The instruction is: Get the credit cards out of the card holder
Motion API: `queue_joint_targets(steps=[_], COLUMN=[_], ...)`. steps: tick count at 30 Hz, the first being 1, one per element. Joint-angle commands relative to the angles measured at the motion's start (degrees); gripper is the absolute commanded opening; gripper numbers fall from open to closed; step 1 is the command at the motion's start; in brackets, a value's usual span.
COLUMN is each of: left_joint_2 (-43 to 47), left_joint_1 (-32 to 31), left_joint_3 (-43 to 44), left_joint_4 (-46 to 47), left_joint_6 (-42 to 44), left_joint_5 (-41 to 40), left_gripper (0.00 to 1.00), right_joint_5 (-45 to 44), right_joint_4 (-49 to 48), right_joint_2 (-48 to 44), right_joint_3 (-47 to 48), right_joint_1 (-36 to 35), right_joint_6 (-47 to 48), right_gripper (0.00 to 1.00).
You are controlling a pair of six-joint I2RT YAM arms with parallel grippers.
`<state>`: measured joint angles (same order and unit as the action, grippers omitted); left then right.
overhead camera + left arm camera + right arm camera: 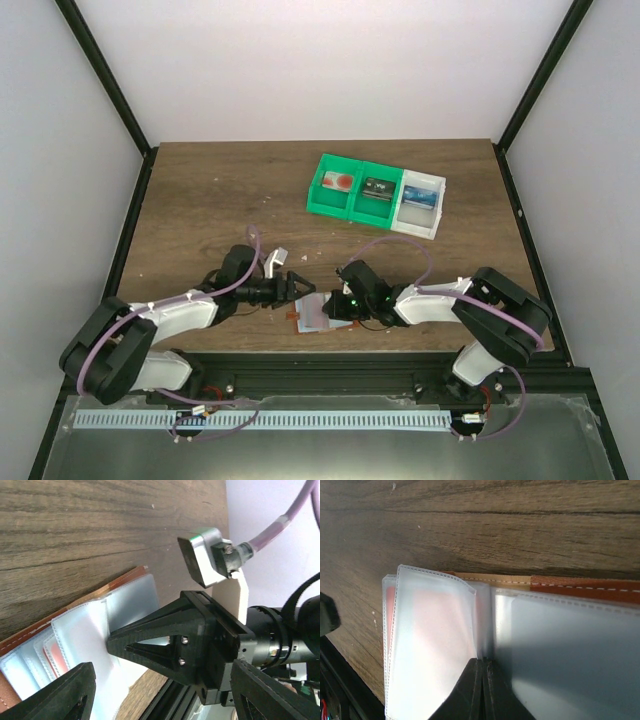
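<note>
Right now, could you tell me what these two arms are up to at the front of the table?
The card holder lies open at the near edge of the table. The right end effector is shut on one of its clear plastic sleeves, pinching it by the edge. The left end effector is open and hovers right beside the holder, gripping nothing. A reddish card shows inside a neighbouring sleeve, not yet pulled out.
</note>
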<state>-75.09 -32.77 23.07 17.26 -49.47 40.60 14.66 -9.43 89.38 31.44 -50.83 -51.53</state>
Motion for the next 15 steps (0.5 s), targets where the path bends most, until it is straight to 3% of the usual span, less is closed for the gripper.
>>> queue_joint_targets(steps=[1,15], left_joint_2=[-2.4,-8.6], left_joint_1=[0.2,0.2], left_joint_3=[-0.2,-2.8], left_joint_4=[0.4,8.7], left_joint_6=[0.7,-1.8], left_joint_5=[0.3,4.5], left_gripper=[0.76,0.76], right_joint_5=[-0.1,0.1], right_joint_4=[3.2,2.9], right_joint_2=[1.6,1.8], right_joint_3=[-1.6,-1.8], right_joint_1=[-0.5,-0.5], right_joint_6=[-0.3,-0.6], right_gripper=[0.0,0.0])
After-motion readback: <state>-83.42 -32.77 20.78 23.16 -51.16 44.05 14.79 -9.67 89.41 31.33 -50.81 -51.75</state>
